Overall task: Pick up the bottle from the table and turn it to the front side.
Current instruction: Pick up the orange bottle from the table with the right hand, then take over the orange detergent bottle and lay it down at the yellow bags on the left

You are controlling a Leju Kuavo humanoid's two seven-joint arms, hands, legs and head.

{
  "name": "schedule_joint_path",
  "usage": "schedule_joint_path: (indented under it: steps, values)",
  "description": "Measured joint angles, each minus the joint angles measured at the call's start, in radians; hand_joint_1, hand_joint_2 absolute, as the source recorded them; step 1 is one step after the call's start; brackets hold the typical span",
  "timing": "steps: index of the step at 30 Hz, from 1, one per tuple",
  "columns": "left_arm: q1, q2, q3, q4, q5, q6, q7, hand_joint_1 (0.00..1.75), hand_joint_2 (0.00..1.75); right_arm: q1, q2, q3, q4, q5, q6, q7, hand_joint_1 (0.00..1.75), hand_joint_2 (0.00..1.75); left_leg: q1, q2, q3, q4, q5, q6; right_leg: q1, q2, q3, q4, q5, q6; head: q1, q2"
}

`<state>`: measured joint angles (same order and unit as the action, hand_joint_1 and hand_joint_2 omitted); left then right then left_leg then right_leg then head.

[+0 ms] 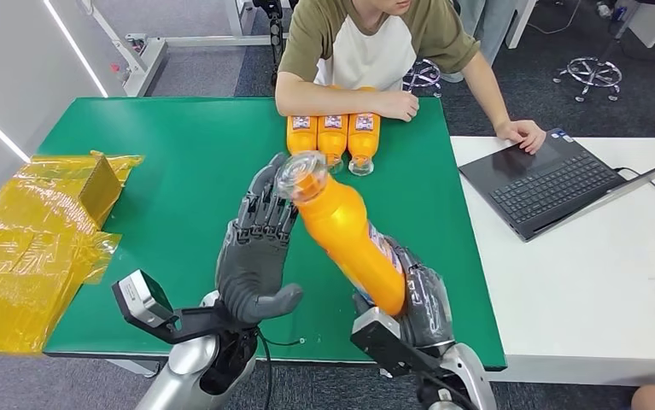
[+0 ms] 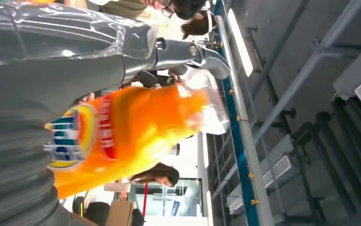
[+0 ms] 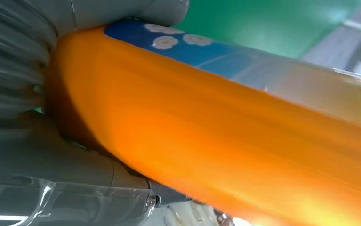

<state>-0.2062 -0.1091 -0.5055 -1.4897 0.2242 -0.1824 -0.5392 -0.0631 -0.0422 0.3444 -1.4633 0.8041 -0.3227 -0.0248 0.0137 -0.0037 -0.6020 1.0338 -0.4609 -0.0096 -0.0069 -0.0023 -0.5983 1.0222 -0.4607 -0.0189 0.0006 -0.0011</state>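
Right hand, nearest the camera at 5 o'clock, grips the base of the orange bottle, held clear above the green table and tilted, its clear cap toward 11 o'clock. Left hand, fingers spread and upright, is open beside the bottle's neck and cap; it does not grip the bottle. The step appears to be turning in hand; next, rotating until the label faces front. At 12 o'clock lie three orange bottles under a person's forearm; a laptop at 2 o'clock, yellow packaging at 9.

No words were legible to me; the label on my orange bottle was too blurred.
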Motion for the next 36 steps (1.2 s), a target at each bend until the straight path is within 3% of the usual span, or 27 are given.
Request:
schedule_joint_path:
  steps: [7,14,22,36]
  values:
    - [0.005,-0.004,0.021,-0.001,-0.017,-0.040,0.022,0.00,1.75,-0.006,-0.045,0.010,-0.020,0.103,0.061,-0.013,1.75,1.75,0.000,0.000,0.000,0.000,0.000,0.000,0.000,0.000,0.000,0.000,0.000,0.000,0.000,0.000]
    - [0.007,-0.017,0.029,-0.001,-0.028,-0.069,0.039,0.00,1.75,-0.015,-0.070,0.032,-0.042,0.211,-0.026,-0.061,1.75,1.75,0.000,0.000,0.000,0.000,0.000,0.000,0.000,0.000,0.000,0.000,0.000,0.000,0.000,0.000]
    - [0.011,-0.019,0.030,-0.001,-0.034,-0.083,0.045,0.00,1.75,-0.020,-0.083,0.059,-0.055,0.280,-0.056,-0.067,1.75,1.75,0.000,0.000,0.000,0.000,0.000,0.000,0.000,0.000,0.000,0.000,0.000,0.000,0.000,0.000]
    - [0.031,-0.022,0.056,0.000,-0.051,-0.105,0.075,0.02,1.75,-0.005,-0.096,0.058,-0.082,0.357,0.045,-0.013,1.75,1.75,0.000,0.000,0.000,0.000,0.000,0.000,0.000,0.001,0.000,0.000,0.000,0.000,0.000,0.000]
